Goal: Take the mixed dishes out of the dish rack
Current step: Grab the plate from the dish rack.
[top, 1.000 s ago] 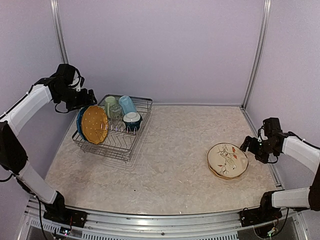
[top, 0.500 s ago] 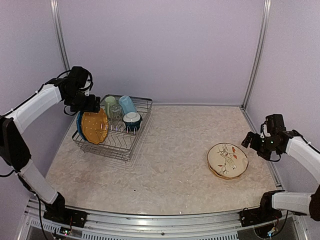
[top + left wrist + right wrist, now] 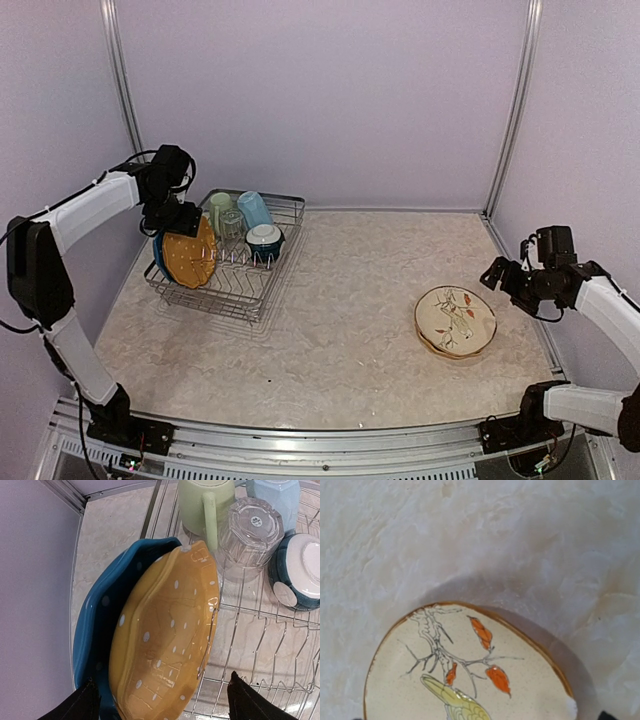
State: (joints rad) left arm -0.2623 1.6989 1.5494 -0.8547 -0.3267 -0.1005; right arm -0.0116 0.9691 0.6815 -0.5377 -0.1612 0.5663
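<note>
Left gripper (image 3: 162, 702) points down, fingers spread, the orange-yellow plate (image 3: 165, 635) between them; right gripper (image 3: 496, 275), fingers spread, hovers over the cream floral plate (image 3: 455, 320).

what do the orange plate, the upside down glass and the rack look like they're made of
The orange-yellow plate looks like glazed ceramic: glossy highlights over white dots. The small clear glass seems to be glass, possibly plastic: the rack shows through it. The dish rack looks like shiny metal wire: thin silver rods.
</note>
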